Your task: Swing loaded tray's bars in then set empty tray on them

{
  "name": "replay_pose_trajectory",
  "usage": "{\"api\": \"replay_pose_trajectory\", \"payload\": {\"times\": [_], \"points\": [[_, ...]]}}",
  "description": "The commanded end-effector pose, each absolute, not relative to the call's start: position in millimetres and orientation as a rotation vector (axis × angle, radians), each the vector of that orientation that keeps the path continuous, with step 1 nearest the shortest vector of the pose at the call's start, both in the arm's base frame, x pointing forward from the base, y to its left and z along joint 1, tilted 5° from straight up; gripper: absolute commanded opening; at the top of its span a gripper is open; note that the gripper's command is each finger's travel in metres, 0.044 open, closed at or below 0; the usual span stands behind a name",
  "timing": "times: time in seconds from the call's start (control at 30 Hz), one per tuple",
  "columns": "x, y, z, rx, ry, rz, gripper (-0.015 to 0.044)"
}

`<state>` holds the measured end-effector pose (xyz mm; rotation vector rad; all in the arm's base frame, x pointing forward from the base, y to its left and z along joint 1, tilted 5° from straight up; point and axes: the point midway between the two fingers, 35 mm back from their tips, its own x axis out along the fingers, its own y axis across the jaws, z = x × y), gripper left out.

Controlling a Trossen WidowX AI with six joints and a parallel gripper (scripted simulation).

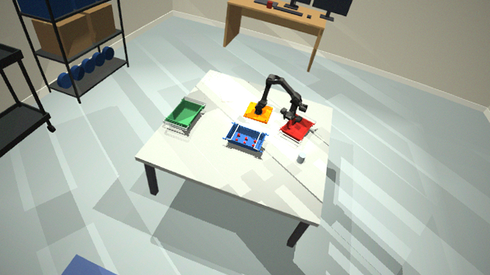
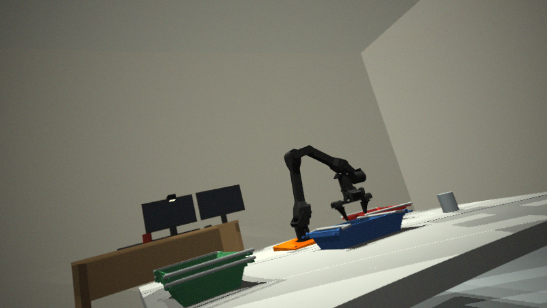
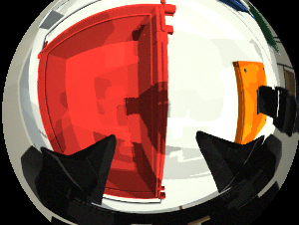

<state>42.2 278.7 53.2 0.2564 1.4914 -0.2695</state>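
Note:
The blue tray (image 1: 243,144) (image 2: 363,232) holds several small red blocks (image 1: 245,138). Its two wire bars lie across its top, one near the left end and one (image 1: 259,138) nearer the right end. An empty red tray (image 1: 295,132) (image 3: 95,75) stands to its right in the top view, with its bars out over its ends. My gripper (image 1: 293,123) (image 2: 355,216) (image 3: 157,137) is open and empty, low over the red tray's side wall nearest the arm base. One finger is over the tray's inside, the other outside the wall. Exact fingertip height is hard to tell.
An empty green tray (image 1: 185,113) (image 2: 210,283) with its bars out stands at the left of the table. A grey cylinder (image 1: 301,158) (image 2: 447,202) stands to the front right. The orange base plate (image 1: 249,115) (image 3: 250,107) is behind the blue tray.

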Motion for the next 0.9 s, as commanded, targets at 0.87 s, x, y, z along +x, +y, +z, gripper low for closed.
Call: {"api": "replay_pose_trajectory", "payload": {"times": [0.87], "points": [[45,273,21,0.245,1.487,-0.276,0.0221]]}}
